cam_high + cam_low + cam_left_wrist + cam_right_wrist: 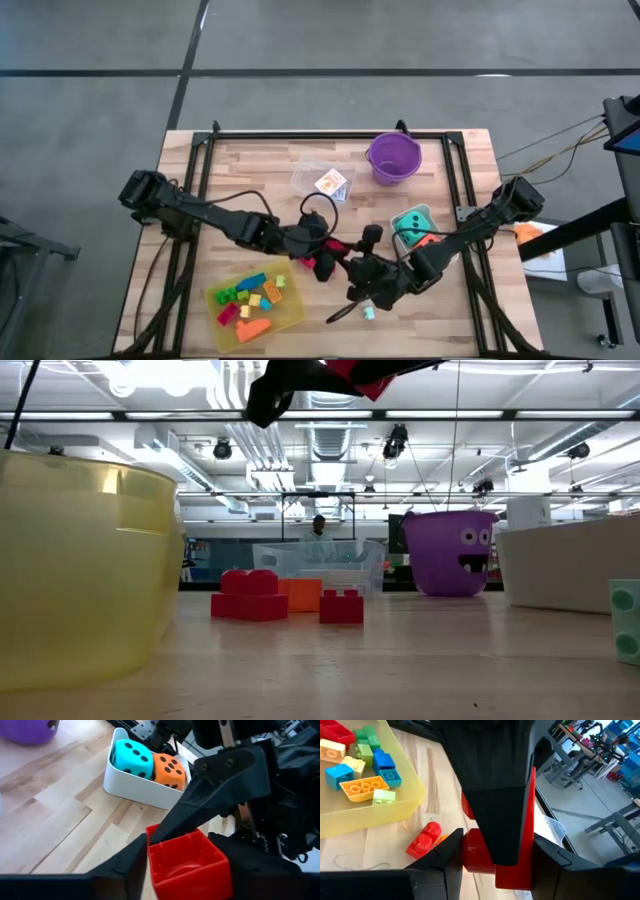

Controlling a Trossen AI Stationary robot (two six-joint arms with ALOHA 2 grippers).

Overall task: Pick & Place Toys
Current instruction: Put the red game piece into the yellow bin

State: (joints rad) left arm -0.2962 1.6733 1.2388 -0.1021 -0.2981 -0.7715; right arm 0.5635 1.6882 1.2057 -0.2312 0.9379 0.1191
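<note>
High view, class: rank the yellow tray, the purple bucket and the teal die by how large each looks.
1. Yellow tray: largest.
2. Purple bucket: clearly smaller.
3. Teal die: smallest, partly hidden by the right arm, so only part of it shows.

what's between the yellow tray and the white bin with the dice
In the high view, both tools sit between the yellow tray and white bin, meeting over a red brick.

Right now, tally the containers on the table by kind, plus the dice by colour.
Purple bucket: 1
Clear tub: 1
Yellow tray: 1
White bin: 1
Teal die: 1
Orange die: 1
Total: 6
</note>
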